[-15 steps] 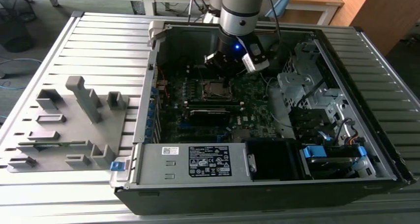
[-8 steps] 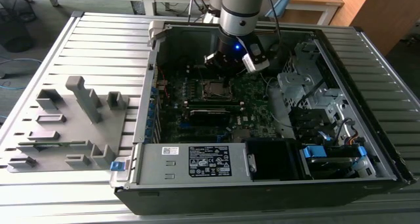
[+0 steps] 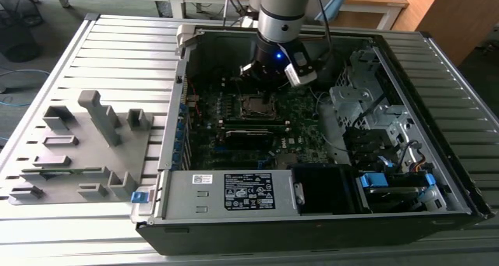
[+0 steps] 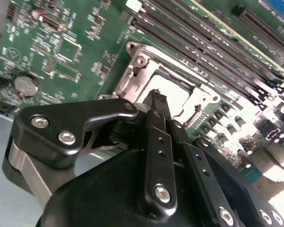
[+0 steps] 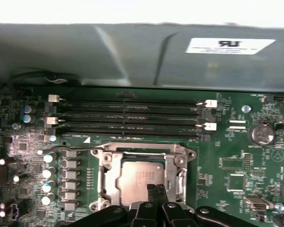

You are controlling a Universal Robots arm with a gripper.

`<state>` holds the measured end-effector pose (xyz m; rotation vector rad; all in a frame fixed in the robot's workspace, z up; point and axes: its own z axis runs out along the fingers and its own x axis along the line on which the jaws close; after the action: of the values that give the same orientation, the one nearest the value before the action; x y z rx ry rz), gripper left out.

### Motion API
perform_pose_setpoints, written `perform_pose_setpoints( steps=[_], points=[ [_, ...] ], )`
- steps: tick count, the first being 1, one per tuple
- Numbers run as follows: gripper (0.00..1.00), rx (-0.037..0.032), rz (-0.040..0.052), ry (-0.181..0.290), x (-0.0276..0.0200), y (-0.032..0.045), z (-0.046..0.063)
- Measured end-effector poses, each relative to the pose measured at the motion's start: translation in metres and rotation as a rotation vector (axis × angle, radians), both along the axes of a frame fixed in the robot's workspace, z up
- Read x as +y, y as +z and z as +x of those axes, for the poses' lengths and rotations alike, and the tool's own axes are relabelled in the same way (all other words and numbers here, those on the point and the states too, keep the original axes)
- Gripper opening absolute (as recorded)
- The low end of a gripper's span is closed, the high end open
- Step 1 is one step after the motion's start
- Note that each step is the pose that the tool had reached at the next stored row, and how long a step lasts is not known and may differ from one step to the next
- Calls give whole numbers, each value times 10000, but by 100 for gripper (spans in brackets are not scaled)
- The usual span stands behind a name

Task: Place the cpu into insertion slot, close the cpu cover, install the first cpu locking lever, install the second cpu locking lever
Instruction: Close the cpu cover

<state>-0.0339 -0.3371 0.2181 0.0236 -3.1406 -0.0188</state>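
The cpu (image 5: 141, 178) lies flat in the insertion slot (image 5: 146, 152), its dull silver top showing through the cut-out of the cpu cover (image 5: 109, 182). The cover's silvery frame lies down around the chip. My gripper (image 5: 156, 190) hovers at the edge of the socket, its two black fingertips pressed together with nothing seen between them. In the second wrist view the gripper (image 4: 156, 94) points at the pale cpu (image 4: 179, 94) inside the cover (image 4: 132, 75). In the exterior view the gripper (image 3: 269, 82) hangs inside the open computer case just above the insertion slot (image 3: 260, 105).
Long black memory slots (image 5: 132, 118) run beside the socket, with a row of capacitors (image 5: 47, 175) and a coin battery (image 5: 261, 134) on the board. The grey case wall (image 5: 132, 52) stands close behind. A power supply (image 3: 234, 193), drive cage (image 3: 366, 102) and grey fixture tray (image 3: 78, 143) lie around.
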Motion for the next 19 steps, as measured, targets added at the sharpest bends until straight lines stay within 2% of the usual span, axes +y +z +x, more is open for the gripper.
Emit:
perform_pose_setpoints(
  steps=[9,19],
  points=[
    [10,-1,2,-114,0,-11,-33],
    [10,-1,2,-190,0,-32,-141]
  ],
)
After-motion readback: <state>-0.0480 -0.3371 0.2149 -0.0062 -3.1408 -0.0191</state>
